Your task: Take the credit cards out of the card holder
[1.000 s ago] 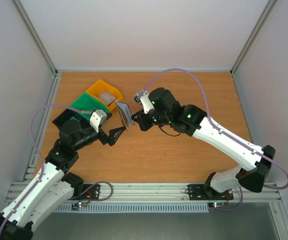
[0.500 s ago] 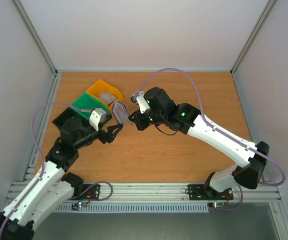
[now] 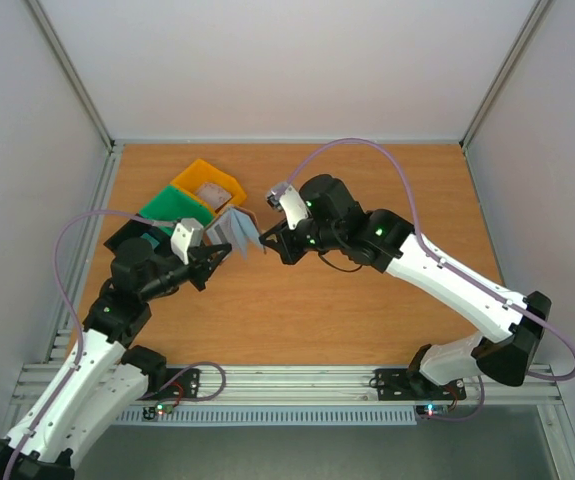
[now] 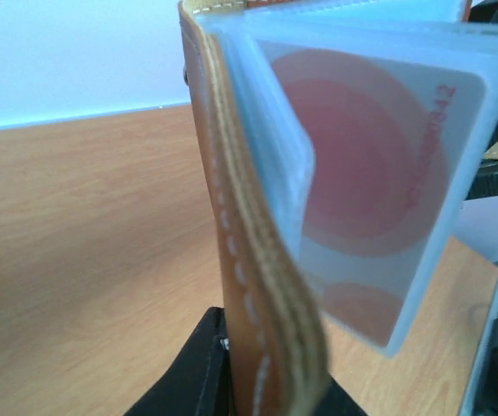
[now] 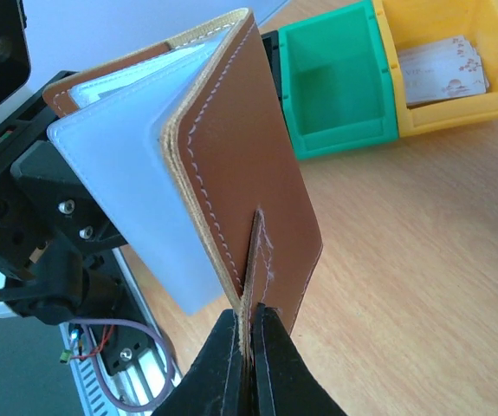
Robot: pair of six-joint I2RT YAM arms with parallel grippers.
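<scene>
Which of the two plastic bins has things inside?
The yellow plastic bin: pale flat pieces lie in it. The green plastic bin beside it shows only bare floor.

Left wrist view, one string partly readable. It stands on the red plastic card with pale rings (image 4: 361,173), which sits in a clear sleeve of the brown leather-like folding card holder (image 4: 242,260), up and to the right of the left gripper (image 4: 253,386). A row of digits runs lengthwise along the card edge farthest from that gripper, turned sideways. The last three read "842". The digit before them may be a 0, and the rest is too blurred to read.

Right wrist view: the pale flat cards (image 5: 439,69) in the yellow plastic bin (image 5: 491,108), well beyond the right gripper (image 5: 249,364), carry faint markings that cannot be read.

Top view: lettering too small to read.
</scene>
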